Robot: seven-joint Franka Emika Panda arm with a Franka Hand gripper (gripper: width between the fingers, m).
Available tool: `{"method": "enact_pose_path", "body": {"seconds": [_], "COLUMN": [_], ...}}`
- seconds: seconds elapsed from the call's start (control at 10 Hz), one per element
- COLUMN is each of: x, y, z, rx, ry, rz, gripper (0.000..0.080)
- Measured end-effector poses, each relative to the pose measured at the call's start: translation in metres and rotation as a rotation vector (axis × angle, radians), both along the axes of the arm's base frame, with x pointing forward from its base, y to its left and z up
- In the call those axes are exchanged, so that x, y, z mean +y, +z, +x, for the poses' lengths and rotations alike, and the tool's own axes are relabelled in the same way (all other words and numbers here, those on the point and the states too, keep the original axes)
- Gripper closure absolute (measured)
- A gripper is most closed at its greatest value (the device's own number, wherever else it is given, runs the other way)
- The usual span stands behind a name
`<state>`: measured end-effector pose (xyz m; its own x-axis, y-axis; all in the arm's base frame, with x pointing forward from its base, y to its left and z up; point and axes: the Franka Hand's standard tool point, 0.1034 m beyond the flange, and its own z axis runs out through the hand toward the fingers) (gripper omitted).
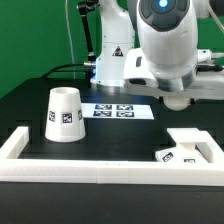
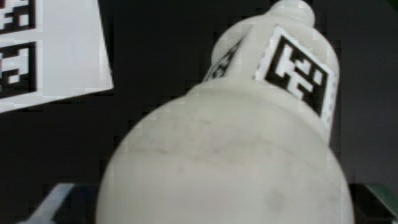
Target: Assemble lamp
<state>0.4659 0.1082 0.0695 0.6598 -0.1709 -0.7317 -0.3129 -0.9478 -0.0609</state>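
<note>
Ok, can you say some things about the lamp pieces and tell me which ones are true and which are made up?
1. The shade stands upright on the table. True.
2. The shade sits on top of the base. False: they are apart, with the base lying flat on the exterior view's right.
3. The bulb fills much of the wrist view. True.
4. The bulb has no tag. False: it carries a black-and-white square tag.
</note>
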Motion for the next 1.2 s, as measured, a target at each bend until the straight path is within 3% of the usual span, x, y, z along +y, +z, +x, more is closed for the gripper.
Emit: {"method": "enact_pose_path", "body": {"seconds": [0.2,0.4,0.9,1.1,1.2], "x": [0.001,-0.003,-0.026,-0.026,-0.026], "y": [-0.004,-0.008,0.035,0.037,0.035], "z": [0.005,0.013,0.051,0.054,0.049], "rx": [-0.038,-0.198,-0.558,-0.689,-0.656], "ry": [-0.006,0.005,0.024,0.013,0.016], "rz": [-0.008,-0.025,-0.073,-0.106,-0.101], "gripper": [0.022,0.022,0.022,0.022,0.022]}}
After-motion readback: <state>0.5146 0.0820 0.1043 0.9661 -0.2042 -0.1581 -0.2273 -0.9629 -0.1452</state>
